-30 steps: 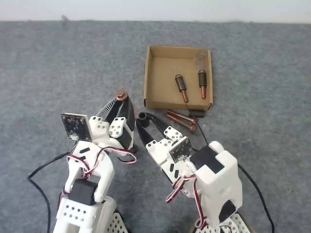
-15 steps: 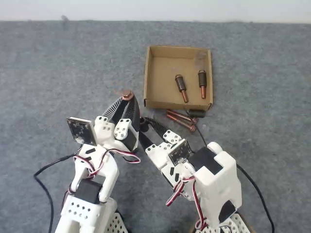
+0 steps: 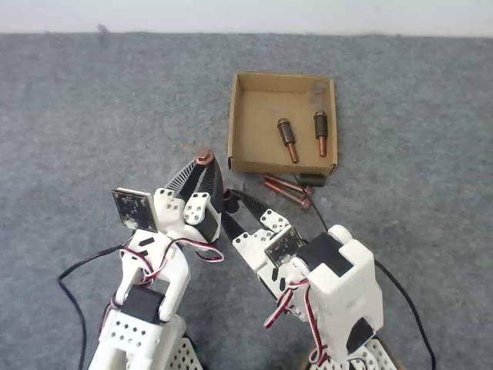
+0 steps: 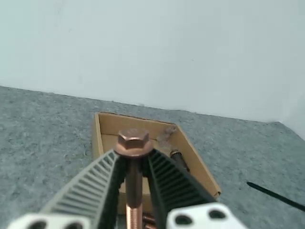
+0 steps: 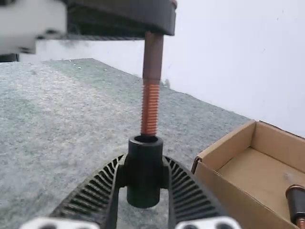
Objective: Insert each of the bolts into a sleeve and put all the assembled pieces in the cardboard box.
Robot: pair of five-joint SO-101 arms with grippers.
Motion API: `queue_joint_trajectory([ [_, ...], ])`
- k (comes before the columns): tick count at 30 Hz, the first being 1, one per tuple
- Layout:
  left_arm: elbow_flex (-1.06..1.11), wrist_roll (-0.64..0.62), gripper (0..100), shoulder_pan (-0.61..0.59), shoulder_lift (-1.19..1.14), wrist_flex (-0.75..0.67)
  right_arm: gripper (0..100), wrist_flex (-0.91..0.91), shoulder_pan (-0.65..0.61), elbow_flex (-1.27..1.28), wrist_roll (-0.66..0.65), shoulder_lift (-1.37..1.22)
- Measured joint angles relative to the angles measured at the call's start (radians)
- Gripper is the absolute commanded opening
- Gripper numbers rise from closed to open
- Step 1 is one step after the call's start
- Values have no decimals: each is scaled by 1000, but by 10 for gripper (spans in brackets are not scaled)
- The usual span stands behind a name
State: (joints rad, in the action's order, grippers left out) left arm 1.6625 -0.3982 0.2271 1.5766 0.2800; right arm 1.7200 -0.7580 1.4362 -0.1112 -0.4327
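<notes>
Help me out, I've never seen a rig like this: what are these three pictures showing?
These are two small robot arms side by side on a grey carpeted table. One picture looks down from above; the other two come from cameras on each arm's wrist. The left gripper is shut on a copper bolt, held upright. The right gripper is shut on a black sleeve right beneath the bolt's threaded tip. A cardboard box holds two assembled pieces. Beside it lie two loose bolts and a spare sleeve.
</notes>
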Motion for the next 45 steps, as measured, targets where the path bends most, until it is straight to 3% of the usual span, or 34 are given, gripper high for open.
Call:
queue_joint_trajectory([
  [20,0,2,10,0,0,12,7,0,-2,0,0,0],
  [29,11,103,10,48,-2,14,7,5,3,-2,0,2],
  [45,37,107,11,51,0,14,6,5,0,0,0,2],
])
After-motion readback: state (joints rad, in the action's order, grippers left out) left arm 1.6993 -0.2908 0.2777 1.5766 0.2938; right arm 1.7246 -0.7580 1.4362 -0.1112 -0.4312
